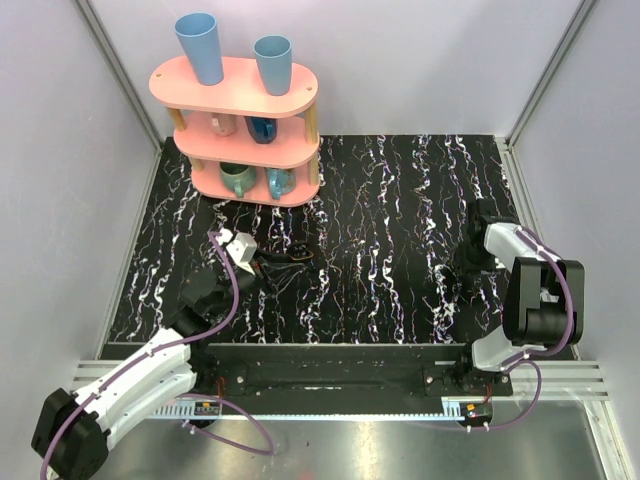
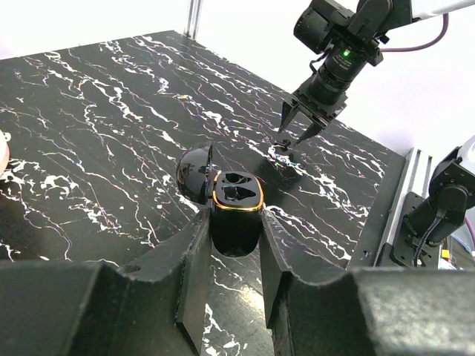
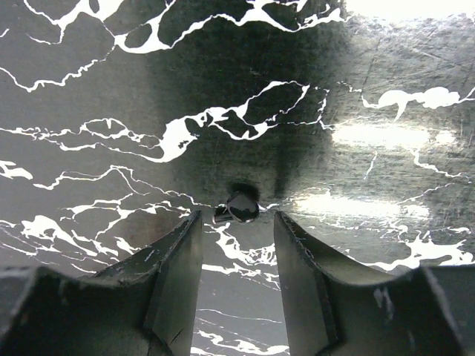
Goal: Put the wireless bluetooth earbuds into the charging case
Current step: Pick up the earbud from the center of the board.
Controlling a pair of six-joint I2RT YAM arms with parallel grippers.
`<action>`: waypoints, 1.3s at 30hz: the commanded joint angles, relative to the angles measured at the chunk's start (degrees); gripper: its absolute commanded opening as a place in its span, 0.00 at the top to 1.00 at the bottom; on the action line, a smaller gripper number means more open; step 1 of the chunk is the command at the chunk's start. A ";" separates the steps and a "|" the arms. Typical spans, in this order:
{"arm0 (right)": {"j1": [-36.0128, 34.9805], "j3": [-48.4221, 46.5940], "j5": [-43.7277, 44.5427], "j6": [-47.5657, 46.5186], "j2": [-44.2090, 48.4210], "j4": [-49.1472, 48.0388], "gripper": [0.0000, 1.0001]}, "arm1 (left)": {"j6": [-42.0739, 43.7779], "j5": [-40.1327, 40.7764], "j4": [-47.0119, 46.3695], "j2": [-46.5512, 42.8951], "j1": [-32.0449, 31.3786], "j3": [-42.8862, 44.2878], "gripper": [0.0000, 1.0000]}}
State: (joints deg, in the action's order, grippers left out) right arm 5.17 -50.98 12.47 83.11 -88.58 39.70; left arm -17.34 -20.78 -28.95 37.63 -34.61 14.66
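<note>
1. Black tabletop [image 1: 400, 230] with white squiggly lines all over, shiny under the light.
2. Pale purple walls [image 1: 400, 60] on three sides, with grey metal posts [image 1: 118, 70] in the far corners.
3. Far left on the tabletop: a pink shelf [image 1: 235, 95] with three levels, two tall blue cups [image 1: 200, 47] on top and mugs [image 1: 238, 178] lower down.
4. Left of the middle: the charging case [image 2: 236, 211], black and shiny with a gold rim, lid up, squeezed tight in the left pincer [image 2: 234, 230].
5. On the right side: the right pincer [image 3: 237, 222], low over the tabletop, fingers partly apart, holding nothing.
6. Just past its fingertips, lying on the tabletop: one small dark shiny earbud [image 3: 242, 205], well apart from the case.
</note>
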 commanded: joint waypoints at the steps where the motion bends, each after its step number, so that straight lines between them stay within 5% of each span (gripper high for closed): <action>1: 0.28 -0.08 0.98 -0.14 -0.28 2.05 0.50 | 0.20 1.70 -2.95 -0.54 -0.11 2.22 1.00; 16: 0.37 -2.98 1.50 -0.67 -5.38 2.49 0.49 | 0.12 2.67 -2.60 -1.06 -0.11 1.96 1.00; 20: 0.37 -2.72 0.71 -0.49 -5.20 2.49 0.60 | 0.12 2.93 -2.60 -1.15 -0.11 1.87 1.00; 39: 0.28 -2.46 4.32 -4.71 -7.31 1.17 0.66 | -0.50 2.05 -3.57 0.08 -0.11 1.96 1.00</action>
State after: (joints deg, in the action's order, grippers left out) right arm 5.26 -53.30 13.21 80.05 -93.60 41.43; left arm -17.41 -18.81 -29.23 37.52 -34.61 14.66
